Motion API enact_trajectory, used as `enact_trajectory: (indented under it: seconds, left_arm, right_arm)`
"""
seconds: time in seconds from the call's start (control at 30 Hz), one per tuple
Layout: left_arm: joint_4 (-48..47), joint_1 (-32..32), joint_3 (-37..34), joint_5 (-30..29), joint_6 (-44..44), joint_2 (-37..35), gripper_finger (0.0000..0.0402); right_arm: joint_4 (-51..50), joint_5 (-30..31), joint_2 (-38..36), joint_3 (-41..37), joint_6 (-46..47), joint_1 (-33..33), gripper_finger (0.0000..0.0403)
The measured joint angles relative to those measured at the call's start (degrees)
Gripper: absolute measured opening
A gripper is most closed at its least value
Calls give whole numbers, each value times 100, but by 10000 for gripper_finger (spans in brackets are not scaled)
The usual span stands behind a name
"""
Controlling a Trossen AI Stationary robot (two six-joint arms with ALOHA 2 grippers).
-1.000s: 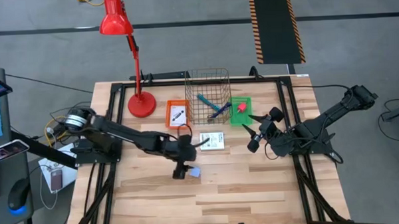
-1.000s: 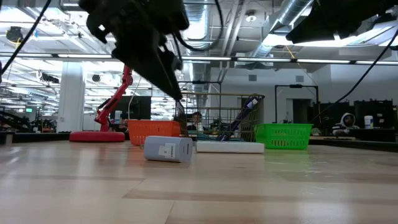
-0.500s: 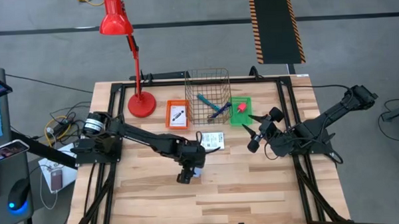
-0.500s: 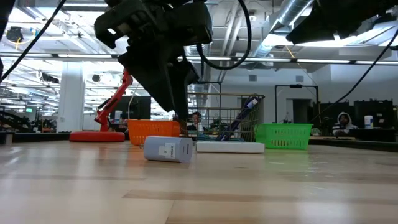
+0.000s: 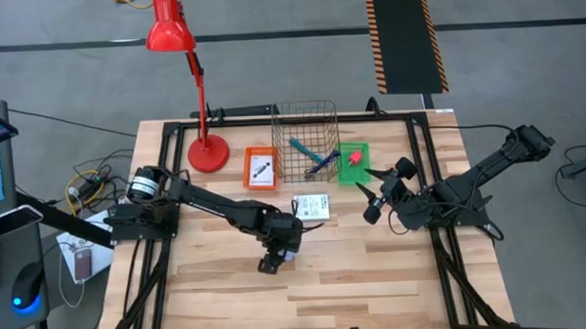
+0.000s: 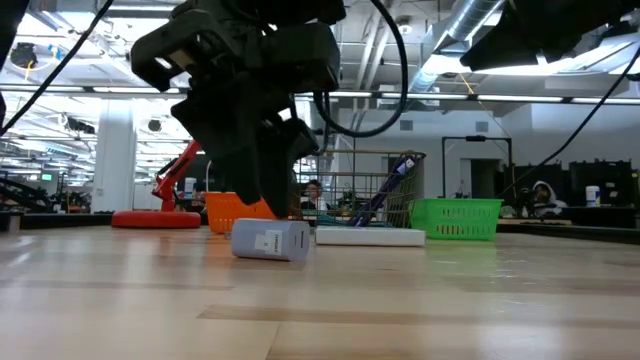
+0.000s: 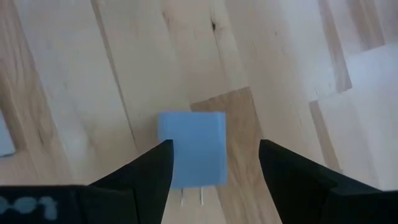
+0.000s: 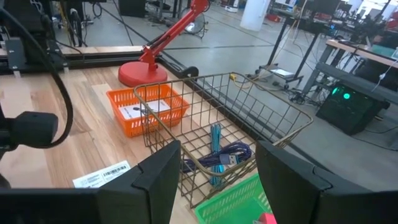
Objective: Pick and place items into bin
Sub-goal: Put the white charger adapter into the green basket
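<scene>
Left hand hangs low mid-table, fingers spread; right hand waits raised, fingers apart

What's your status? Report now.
Left pincer open, straddling blue-grey block, not gripping. Right pincer open, waiting near green basket. Nothing in the way.

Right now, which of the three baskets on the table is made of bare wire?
The tall middle wire basket, holding cables, between the low orange plastic basket and the green plastic basket.

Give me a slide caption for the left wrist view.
Open left gripper straddles a blue-grey block on the wooden table.
</scene>
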Motion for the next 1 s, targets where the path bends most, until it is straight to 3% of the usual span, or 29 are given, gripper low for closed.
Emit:
enact_trajectory:
  seconds: [0.57,1.0]
  left_arm:
    - [66,2,2,-7,20,75,226]
    - [36,-4,1,-340,-20,89,226]
  right_arm:
    - [35,-7,0,-1,1,0,202]
    - [35,-37,0,-1,5,0,202]
